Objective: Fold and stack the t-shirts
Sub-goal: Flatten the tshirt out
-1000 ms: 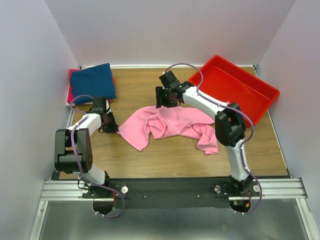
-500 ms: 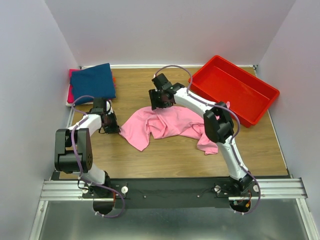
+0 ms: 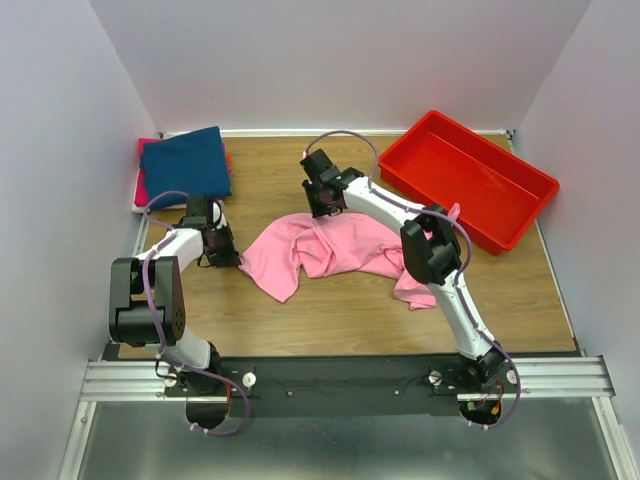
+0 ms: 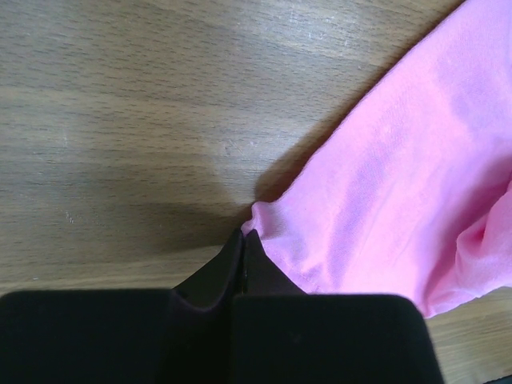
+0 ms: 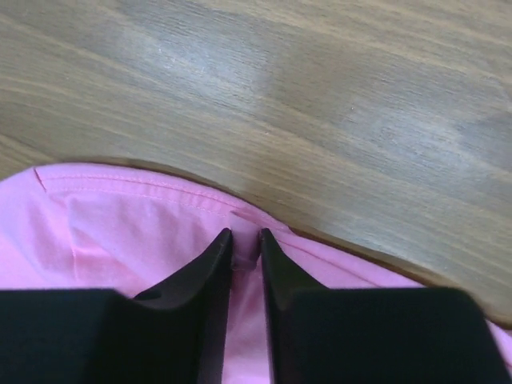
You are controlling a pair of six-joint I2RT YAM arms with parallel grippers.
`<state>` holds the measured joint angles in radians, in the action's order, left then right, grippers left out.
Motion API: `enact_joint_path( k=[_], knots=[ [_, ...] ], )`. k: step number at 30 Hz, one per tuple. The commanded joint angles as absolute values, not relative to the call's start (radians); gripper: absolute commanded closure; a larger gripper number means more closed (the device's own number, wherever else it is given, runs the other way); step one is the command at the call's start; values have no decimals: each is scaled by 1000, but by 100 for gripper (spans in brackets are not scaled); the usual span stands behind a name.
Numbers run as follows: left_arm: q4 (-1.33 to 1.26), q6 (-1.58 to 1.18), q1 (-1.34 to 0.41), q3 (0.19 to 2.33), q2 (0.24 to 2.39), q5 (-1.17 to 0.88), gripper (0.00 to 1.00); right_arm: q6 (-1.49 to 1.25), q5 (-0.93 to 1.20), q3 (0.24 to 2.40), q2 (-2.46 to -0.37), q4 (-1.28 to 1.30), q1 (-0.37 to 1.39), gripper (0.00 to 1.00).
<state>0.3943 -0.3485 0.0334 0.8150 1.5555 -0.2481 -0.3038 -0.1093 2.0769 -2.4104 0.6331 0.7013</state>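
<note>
We see the pink t-shirt [image 3: 340, 246] lying crumpled and unfolded on the wooden table [image 3: 300, 312]; everything else we place from it. At its left corner the left gripper [image 4: 244, 234] is clenched, its fingertips pressed together on the very edge of the pink cloth; at its far edge the right gripper [image 5: 245, 237] has its jaws drawn almost together, with the stitched hem caught in the narrow slot between them. The right arm [image 3: 432, 250] reaches across the shirt's right part, and its dark elbow covers some of the cloth there in the overhead view. Beyond the shirt to the right, right against it, sits the red plastic tray [image 3: 470, 178]; beyond it to the left, in the far corner, a folded navy blue t-shirt [image 3: 185, 165] rests on top of a red-magenta one [image 3: 142, 188]. Bare wood lies between that pile and the pink cloth.
</note>
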Motion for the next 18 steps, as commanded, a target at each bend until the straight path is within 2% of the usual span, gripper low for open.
enact_joint_path(
  k=[1, 2, 4, 5, 10, 12, 18],
  knots=[
    [453, -333, 34, 799, 1574, -244, 100, -305, -158, 2102, -2410, 646, 710, 76],
    [445, -337, 34, 808, 1566, -238, 100, -316, -158, 2108, -2401, 647, 709, 84],
    [433, -356, 35, 819, 1565, -236, 100, -328, -163, 2128, -2393, 650, 709, 92],
    [423, -363, 35, 848, 1574, -253, 100, -343, -173, 2132, -2375, 653, 704, 100],
    [400, -431, 35, 1032, 1578, -324, 100, -425, -138, 2140, -2246, 676, 641, 100],
    [432, -463, 38, 1225, 1575, -321, 100, -455, -114, 2115, -2160, 678, 588, 100],
    [451, -574, 113, 1526, 1560, -322, 100, -474, -74, 2149, -1984, 692, 425, 100]
  ],
)
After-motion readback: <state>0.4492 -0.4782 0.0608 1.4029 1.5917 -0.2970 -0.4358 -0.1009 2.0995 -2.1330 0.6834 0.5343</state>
